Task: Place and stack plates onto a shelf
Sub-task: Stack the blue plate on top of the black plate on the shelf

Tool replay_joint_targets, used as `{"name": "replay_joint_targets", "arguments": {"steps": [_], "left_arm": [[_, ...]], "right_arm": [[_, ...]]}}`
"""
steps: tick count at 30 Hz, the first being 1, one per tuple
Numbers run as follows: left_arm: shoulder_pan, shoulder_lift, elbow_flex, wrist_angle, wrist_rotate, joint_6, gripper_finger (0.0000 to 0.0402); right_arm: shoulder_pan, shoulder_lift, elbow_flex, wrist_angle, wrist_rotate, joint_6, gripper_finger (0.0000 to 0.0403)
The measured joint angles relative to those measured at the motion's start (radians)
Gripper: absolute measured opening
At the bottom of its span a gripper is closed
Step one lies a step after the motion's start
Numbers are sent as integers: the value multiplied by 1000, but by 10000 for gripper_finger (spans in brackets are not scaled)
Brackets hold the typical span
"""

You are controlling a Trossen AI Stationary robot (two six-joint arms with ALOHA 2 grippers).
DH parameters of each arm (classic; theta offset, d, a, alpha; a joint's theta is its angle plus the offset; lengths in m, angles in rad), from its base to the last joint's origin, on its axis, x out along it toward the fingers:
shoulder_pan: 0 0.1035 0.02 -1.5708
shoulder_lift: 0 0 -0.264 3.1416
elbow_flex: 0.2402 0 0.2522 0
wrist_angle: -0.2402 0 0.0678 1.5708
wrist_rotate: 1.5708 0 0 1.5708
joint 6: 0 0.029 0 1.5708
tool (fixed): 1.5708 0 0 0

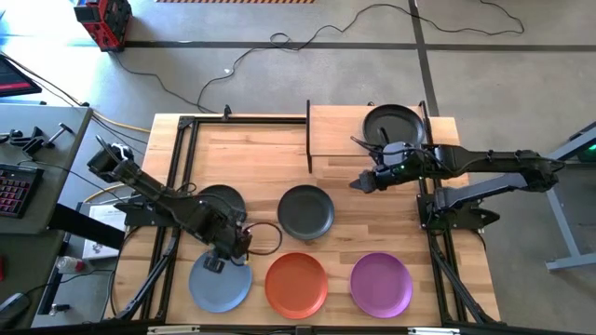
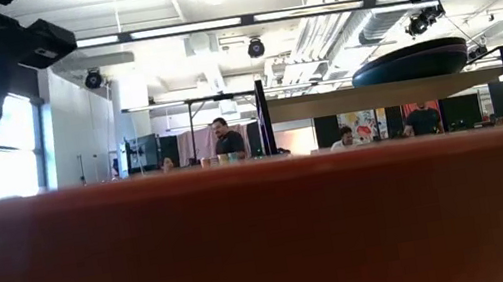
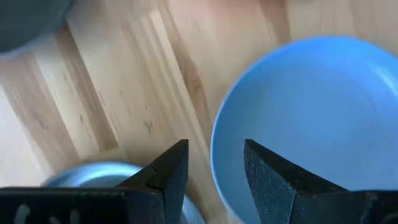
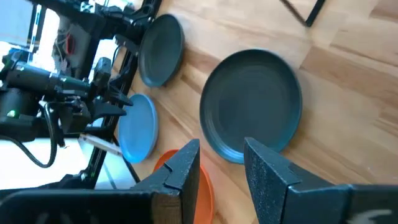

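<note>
A: Where is the blue plate (image 1: 221, 284), and what is being done with it?

B: It lies flat on the table (image 1: 261, 154) at the near left corner, just beside the orange plate (image 1: 296, 284). The left gripper (image 1: 217, 264) is held low over its far rim, fingers parted with nothing between them. In the left wrist view, the rim of the blue plate falls right in the gap, so a pickup appears to be the step in hand.

A: How should that grasp be made well?

B: The plate is shallow, so 1 finger is best slid under the lip and the other set on the inside before closing. The wrist should be tilted slightly, or the lower finger will be pushed against the wood. The dark plate (image 1: 222, 201) just behind the gripper should be kept clear of.

A: And the shelf (image 1: 337, 132)?

B: It stands at the far side of the table, with 1 dark plate (image 1: 395, 123) already resting on its right half. The right gripper (image 1: 361, 183) hovers just in front of it, open and empty, above the table near another dark plate (image 1: 305, 211).

A: What else is left?

B: A purple plate (image 1: 381, 284) also lies on the table, so most of the stacking seems undone.
</note>
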Motion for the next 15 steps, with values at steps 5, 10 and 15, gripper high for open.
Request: {"name": "replay_joint_targets", "arguments": {"steps": [5,10,15], "left_arm": [[-2,56,0,42,-22,-4,143],[-7,143,0,73,11,-4,143],[-8,218,0,74,14,-20,143]], "right_arm": [[35,0,0,3,0,-16,108],[56,0,0,4,0,-33,108],[64,0,0,4,0,-53,108]]}}
